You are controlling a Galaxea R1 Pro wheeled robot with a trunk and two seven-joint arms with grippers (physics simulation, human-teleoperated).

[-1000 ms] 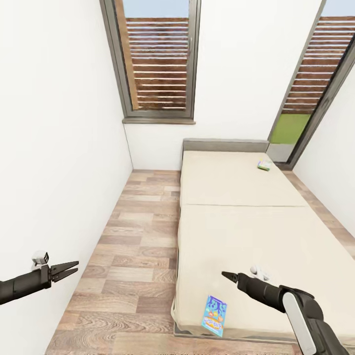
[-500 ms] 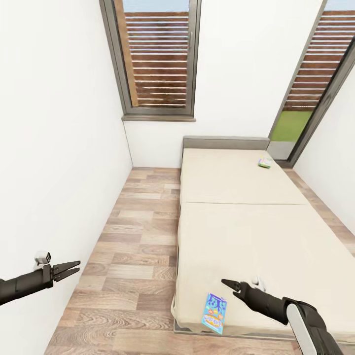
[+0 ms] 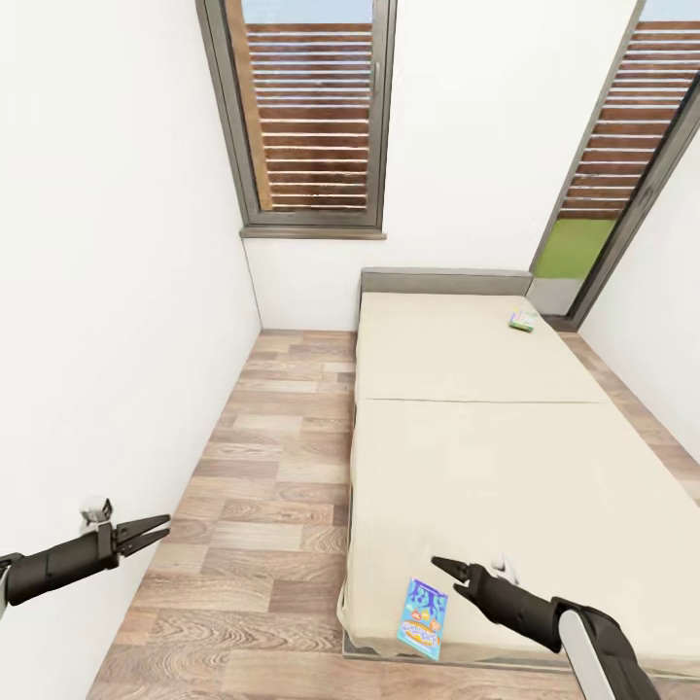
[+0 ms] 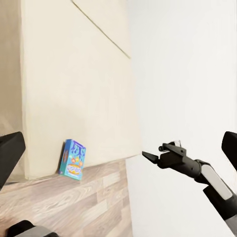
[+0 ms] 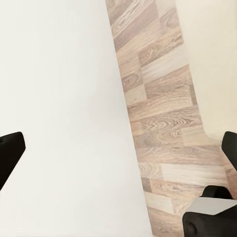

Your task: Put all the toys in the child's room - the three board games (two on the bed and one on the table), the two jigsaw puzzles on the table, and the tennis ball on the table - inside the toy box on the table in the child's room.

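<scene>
Head view: bed [image 3: 486, 428], beige mattress, grey headboard against the far wall. Blue board game [image 3: 423, 619] at the mattress's near edge by the near left corner, overhanging the floor [image 3: 262, 486]. Green-white board game [image 3: 522, 322] near the far right corner by the headboard. Left gripper [image 3: 146, 532] over the floor, jaws parted, empty. Right gripper [image 3: 449, 571] above the mattress just beside the blue game; fingers wide apart, empty.
</scene>
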